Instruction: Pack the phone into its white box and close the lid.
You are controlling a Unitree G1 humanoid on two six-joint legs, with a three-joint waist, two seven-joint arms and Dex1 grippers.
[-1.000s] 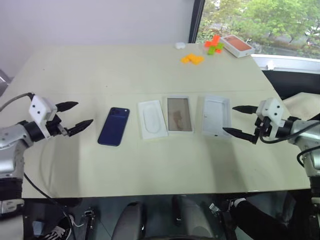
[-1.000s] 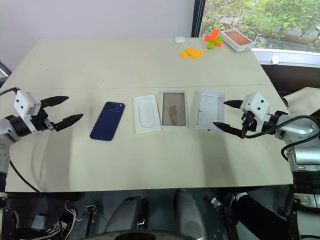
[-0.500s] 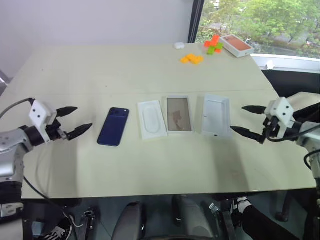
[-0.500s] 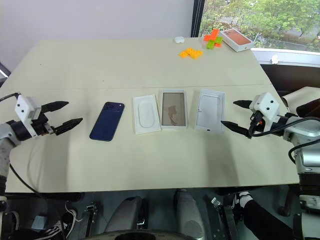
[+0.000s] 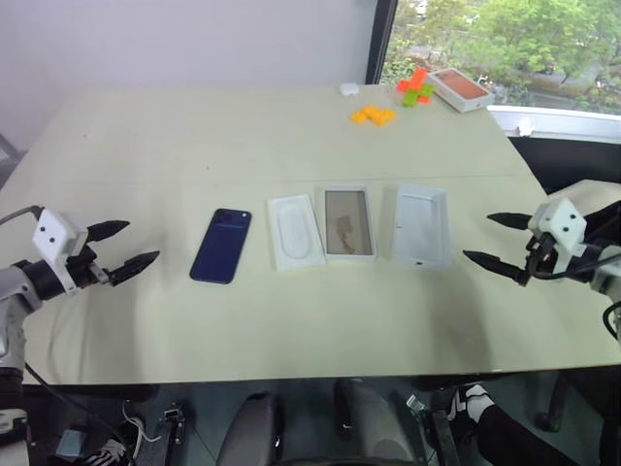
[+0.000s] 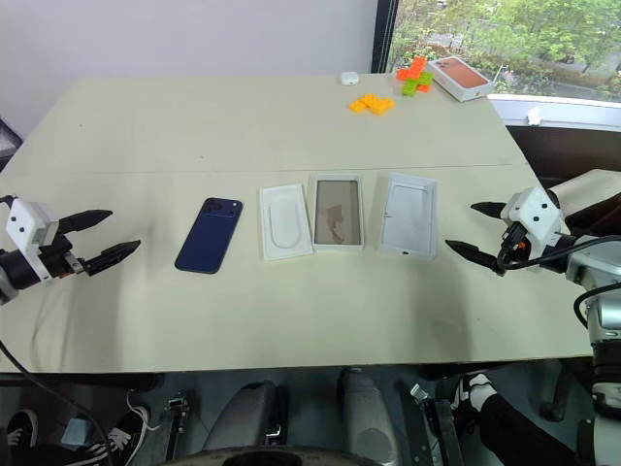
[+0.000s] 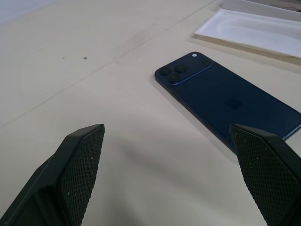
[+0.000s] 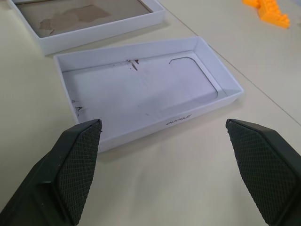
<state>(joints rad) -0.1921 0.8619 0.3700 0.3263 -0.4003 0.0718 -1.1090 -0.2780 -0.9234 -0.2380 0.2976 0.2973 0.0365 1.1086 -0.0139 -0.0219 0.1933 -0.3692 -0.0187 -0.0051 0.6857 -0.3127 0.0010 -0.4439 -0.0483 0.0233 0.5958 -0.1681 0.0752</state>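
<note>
With both tools spread wide & empty, bring your left tool [image 5: 122,247] square over the phone [image 5: 220,245], pinching its long edges.

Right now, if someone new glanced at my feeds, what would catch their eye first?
Probably the neat row mid-table: the phone lying face down, then a flat white insert, the white box and the lid lying hollow side up. Next, the left gripper and right gripper, both open, flanking the row. Orange blocks brighten the far edge.
</note>
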